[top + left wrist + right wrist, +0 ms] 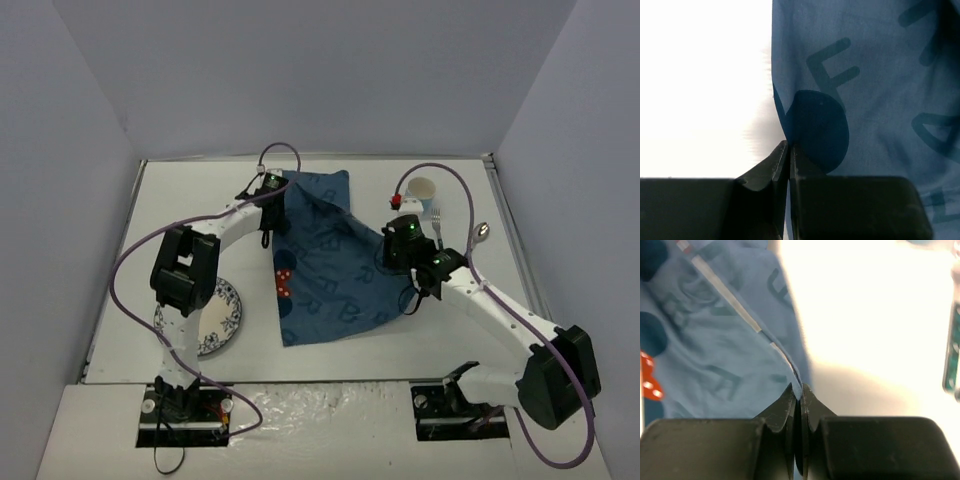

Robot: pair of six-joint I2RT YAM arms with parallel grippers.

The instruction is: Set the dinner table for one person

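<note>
The white dinner table (180, 200) carries a dark blue lettered cloth mat (325, 265), rumpled and lying askew in the middle. My left gripper (268, 232) is shut on the mat's left edge; in the left wrist view the jaws (789, 146) pinch the cloth (865, 90) by a dark round spot. My right gripper (402, 256) is shut on the mat's right edge; in the right wrist view the jaws (801, 390) clamp a raised fold of the hem (730, 340). A blue-patterned plate (222, 318) lies at the front left, partly under the left arm.
A paper cup (423, 189), a fork (437, 222) and a spoon (480, 232) lie at the back right. A teal object (952, 355) shows at the right wrist view's right edge. Grey walls enclose the table.
</note>
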